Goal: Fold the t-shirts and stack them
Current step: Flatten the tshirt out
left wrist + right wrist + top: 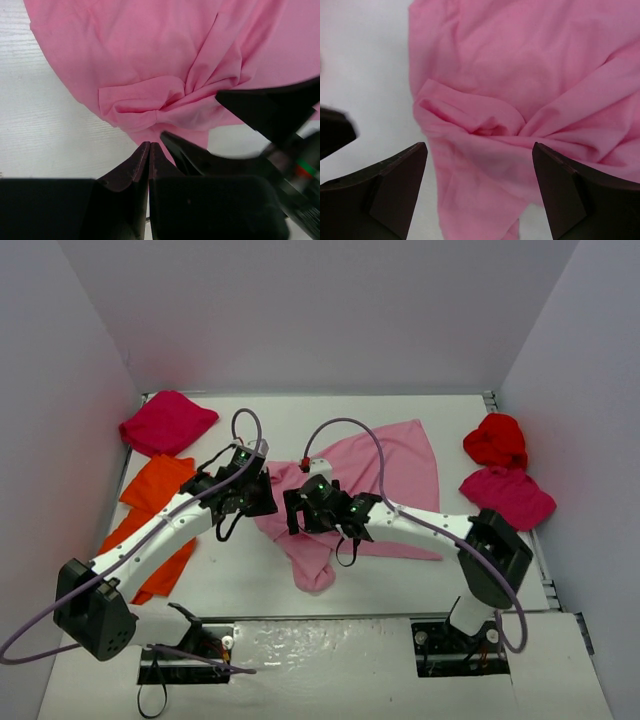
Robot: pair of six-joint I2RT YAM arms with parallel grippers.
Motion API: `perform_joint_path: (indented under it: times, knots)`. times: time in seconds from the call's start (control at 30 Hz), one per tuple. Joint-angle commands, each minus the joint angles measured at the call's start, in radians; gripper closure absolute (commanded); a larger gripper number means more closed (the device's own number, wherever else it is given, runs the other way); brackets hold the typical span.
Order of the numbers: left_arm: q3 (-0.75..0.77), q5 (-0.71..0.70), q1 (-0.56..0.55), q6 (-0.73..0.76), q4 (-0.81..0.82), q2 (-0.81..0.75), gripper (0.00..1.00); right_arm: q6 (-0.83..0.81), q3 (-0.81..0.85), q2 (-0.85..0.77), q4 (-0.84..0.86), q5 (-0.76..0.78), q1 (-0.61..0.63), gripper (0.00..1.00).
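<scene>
white table (250, 570), and the pink shirt (390, 470) sprawls across its middle, unfolded. orange and crimson shirts (150, 510) wait at the left, a red shirt (497, 440) far right. the right gripper (480, 147) hangs over a bunched pleat (470, 117) at the pink shirt's left edge, jaws wide apart and empty. the left gripper (150, 145) noses the hem, jaws pressed together, no cloth visibly between them. this looks like flattening before the first fold. next it calls for pinching that pleat and drawing it smooth.
</scene>
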Motion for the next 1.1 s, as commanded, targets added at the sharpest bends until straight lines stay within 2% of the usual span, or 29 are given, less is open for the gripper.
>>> perform_joint_path:
  times: [0.0,0.23,0.33,0.43,0.53,0.6,0.63,0.83,1.07]
  knots:
    - [0.000,0.011,0.005,-0.024,0.029,-0.048,1.00,-0.066,0.073,0.103,0.092,-0.085,-0.010,0.17]
    - [-0.059,0.171,0.006,-0.085,0.124,0.087,1.00,-0.061,0.070,0.131,0.113,-0.103,-0.010,0.21]
    - [-0.034,0.219,0.007,-0.092,0.136,0.162,1.00,-0.054,0.056,0.112,0.112,-0.102,-0.011,0.31]
    - [-0.008,0.299,0.010,-0.108,0.188,0.237,1.00,-0.042,0.034,0.089,0.112,-0.090,-0.011,0.51]
    - [0.012,0.401,0.018,-0.131,0.237,0.308,1.00,-0.026,-0.004,0.048,0.105,-0.079,-0.011,0.79]
    - [0.034,0.410,0.019,-0.134,0.236,0.334,1.00,-0.017,-0.030,0.021,0.096,-0.070,-0.011,0.95]
    - [0.043,0.407,0.019,-0.134,0.232,0.343,1.00,-0.015,-0.042,0.008,0.092,-0.065,-0.011,0.98]
    - [0.105,0.321,0.025,-0.091,0.145,0.326,1.00,-0.003,-0.113,-0.091,0.062,-0.017,-0.011,1.00]
    - [0.159,0.151,0.044,-0.045,0.021,0.218,1.00,0.004,-0.138,-0.182,-0.004,-0.002,-0.011,1.00]
